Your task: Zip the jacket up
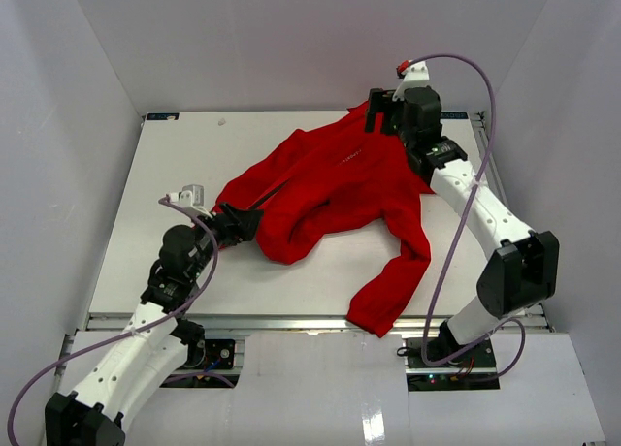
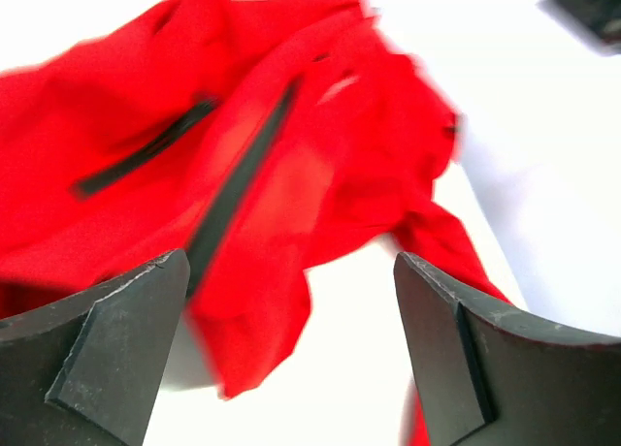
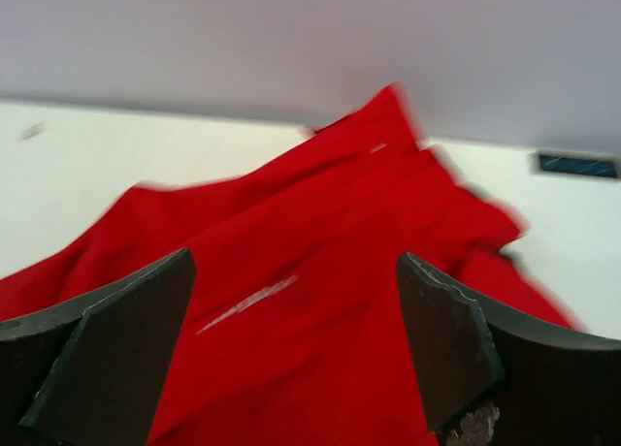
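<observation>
The left gripper [image 2: 291, 267] stands wide open and empty, raised over the hem of the jacket [image 1: 330, 189], probably lined up with the zipper [image 2: 243, 175]. The jacket lies rumpled across the table [image 1: 136, 262], one sleeve trailing toward the near edge. The right gripper [image 1: 380, 111], also open and empty, hovers at the collar, likely to hold it taut.

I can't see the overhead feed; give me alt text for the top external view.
A red jacket lies rumpled across the white table, one sleeve reaching the near edge. The left gripper is at its left end, the right gripper at its far end.
</observation>
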Tool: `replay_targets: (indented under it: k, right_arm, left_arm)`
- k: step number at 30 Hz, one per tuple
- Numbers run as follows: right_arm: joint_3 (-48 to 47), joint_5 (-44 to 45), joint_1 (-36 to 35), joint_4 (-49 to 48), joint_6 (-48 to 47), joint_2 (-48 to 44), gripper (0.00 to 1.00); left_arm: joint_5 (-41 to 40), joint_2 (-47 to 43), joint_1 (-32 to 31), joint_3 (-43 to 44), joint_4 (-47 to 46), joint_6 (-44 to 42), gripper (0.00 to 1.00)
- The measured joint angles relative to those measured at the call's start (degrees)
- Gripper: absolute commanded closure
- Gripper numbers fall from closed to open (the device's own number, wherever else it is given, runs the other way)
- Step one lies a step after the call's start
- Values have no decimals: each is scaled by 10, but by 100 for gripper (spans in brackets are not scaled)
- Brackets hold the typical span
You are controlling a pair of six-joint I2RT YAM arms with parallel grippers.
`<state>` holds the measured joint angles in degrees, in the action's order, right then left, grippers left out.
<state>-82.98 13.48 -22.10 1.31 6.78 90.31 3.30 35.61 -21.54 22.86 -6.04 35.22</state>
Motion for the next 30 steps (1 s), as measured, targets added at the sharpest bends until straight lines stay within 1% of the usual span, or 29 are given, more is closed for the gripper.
replay_targets:
  k: [2,4,6,8,11,16,20,22,25,30]
  right_arm:
    - [13,-12,-22,38,32,-27,10]
    - [50,-20,-32,59,63,-65,10]
    - [114,-26,-35,71,88,-118,10]
    - [174,-35,-36,88,108,-172,10]
    - [238,-50,-45,103,128,-238,10]
    - [312,-85,-74,121,142,-360,10]
    - [357,-98,-75,121,141,-472,10]
    - [369,-95,-75,117,137,-510,10]
    - [379,-83,-75,111,132,-549,10]
    - [379,-67,-75,108,123,-557,10]
  left_arm:
    - [21,-1,0,57,30,-13,2]
    - [37,-5,0,107,44,-29,2]
    - [51,-9,0,142,48,-38,2]
    - [67,-15,0,156,46,-42,2]
    - [89,-26,0,131,32,-42,2]
    - [111,-63,0,32,8,-36,2]
    - [123,-78,0,11,-2,-34,2]
    - [123,-84,0,11,-11,-34,2]
    - [123,-94,0,11,-23,-33,2]
    - [123,-99,0,11,-30,-33,2]
